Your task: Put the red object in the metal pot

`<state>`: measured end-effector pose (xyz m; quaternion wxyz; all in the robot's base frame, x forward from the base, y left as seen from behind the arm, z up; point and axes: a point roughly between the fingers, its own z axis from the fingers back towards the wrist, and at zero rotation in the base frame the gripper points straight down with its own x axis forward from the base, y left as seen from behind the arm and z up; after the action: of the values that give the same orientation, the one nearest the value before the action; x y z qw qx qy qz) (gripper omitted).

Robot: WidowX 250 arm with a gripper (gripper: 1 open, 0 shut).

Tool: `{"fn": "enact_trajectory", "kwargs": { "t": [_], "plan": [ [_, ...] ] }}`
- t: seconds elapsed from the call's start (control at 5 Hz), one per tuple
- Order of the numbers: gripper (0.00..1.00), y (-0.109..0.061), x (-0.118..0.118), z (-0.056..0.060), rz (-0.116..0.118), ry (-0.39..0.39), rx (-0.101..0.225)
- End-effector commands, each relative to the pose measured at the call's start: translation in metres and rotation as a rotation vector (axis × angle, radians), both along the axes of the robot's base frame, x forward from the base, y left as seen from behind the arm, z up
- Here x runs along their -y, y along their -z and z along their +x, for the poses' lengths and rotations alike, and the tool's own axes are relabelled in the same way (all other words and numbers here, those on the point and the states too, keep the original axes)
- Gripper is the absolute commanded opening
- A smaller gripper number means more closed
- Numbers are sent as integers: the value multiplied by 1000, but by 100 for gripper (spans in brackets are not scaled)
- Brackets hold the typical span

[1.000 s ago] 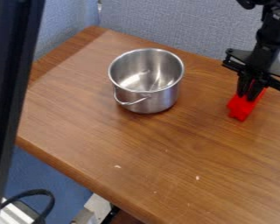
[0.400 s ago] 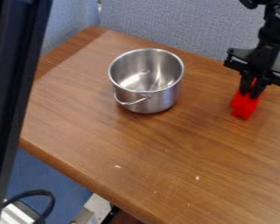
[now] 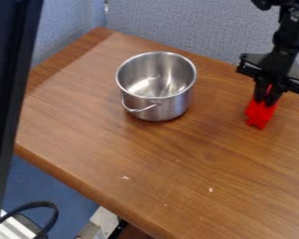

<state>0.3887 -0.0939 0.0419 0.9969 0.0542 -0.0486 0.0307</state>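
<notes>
Remaining in place over the last second, the gripper (image 3: pixel 265 96) pointed straight down with its fingers closed on the red object (image 3: pixel 258 113), which rested on the counter (image 3: pixel 139 159), well apart from the empty metal pot (image 3: pixel 157 85).

This looks like an office corner turned into a small robot test station. A wooden desk (image 3: pixel 139 159) with a plain brown top stands against a blue-grey fabric partition (image 3: pixel 177 23), the sort that walls off cubicles. Left of the fingers (image 3: pixel 267 91) and well apart from them, a dark post (image 3: pixel 12 103) stands close to the camera. Far below the fingers, past the desk's near edge, black cables (image 3: pixel 27 219) loop over a blue floor (image 3: pixel 64 191), beside something white (image 3: pixel 105 222) I cannot make out.
</notes>
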Motion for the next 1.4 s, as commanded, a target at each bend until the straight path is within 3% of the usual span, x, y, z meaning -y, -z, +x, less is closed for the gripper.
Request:
{"fn": "enact_trajectory", "kwargs": {
  "t": [0.0,0.4,0.6,1.0,1.2],
  "plan": [
    [0,11,-2,-19,23,-4,-52],
    [0,-12,-8,-22,14,-24,10],
    [0,-26,-15,-26,6,4,43],
    [0,-50,-23,-28,0,230,43],
    [0,-81,-30,-28,9,269,79]
  ]
}}
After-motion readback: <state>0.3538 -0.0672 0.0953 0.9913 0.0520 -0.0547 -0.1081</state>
